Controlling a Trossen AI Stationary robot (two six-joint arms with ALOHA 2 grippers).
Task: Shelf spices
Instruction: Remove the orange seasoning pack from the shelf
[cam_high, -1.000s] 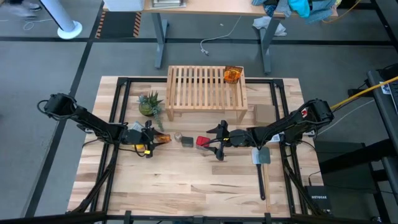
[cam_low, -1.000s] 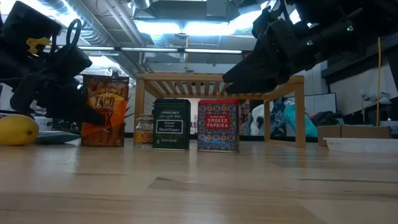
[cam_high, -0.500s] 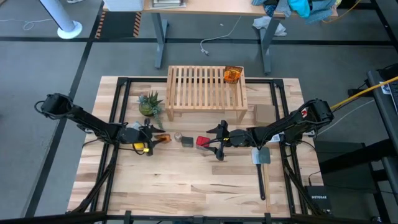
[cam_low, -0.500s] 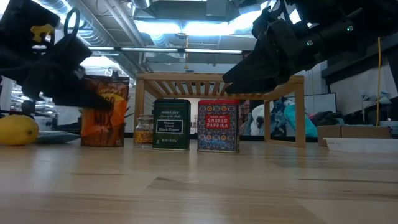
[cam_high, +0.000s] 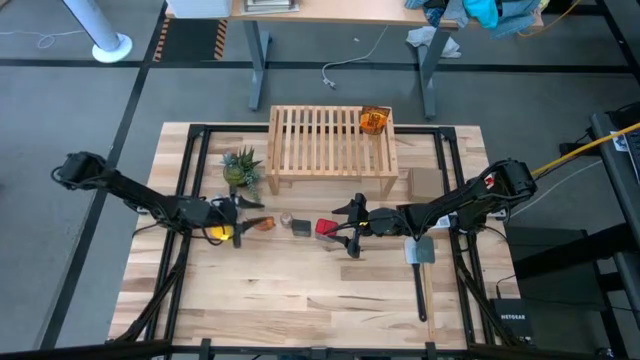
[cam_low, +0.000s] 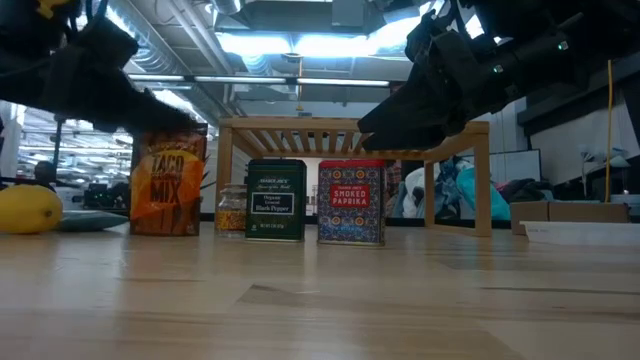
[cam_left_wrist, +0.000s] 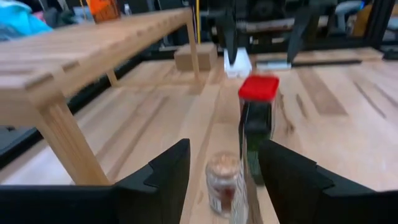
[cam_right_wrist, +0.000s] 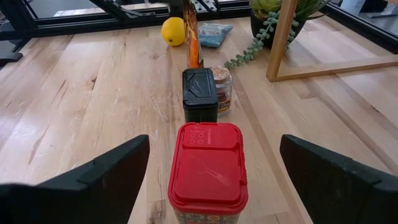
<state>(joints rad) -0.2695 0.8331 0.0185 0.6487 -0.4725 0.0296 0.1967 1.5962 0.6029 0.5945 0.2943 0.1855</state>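
Observation:
The light-wood shelf (cam_high: 330, 150) stands at the table's far middle, and one orange packet (cam_high: 374, 120) lies on its slats at the right end. In front of it stand, in a row on the table, a second orange packet (cam_low: 168, 180), a tiny clear jar (cam_low: 231, 208), a dark grey box (cam_low: 276, 199) and a red tin (cam_low: 351, 201). My left gripper (cam_high: 246, 211) is open, just above and left of the packet's top; the packet's edge (cam_left_wrist: 242, 186) shows between its fingers. My right gripper (cam_high: 346, 226) is open and hovers over the red tin (cam_right_wrist: 208, 165), a finger on either side.
A small potted plant (cam_high: 242, 167) stands by the shelf's left leg. A yellow round toy (cam_low: 28, 209) lies at the left, beside a flat blue-grey thing (cam_right_wrist: 214, 34). A brush-like tool (cam_high: 420, 252) and a small cardboard box (cam_high: 425, 181) lie at the right.
My left gripper has risen from beside the orange packet's middle to above its top, tipping its fingers upward and drawing back a little toward the table's left edge. The packet stays standing where it was.

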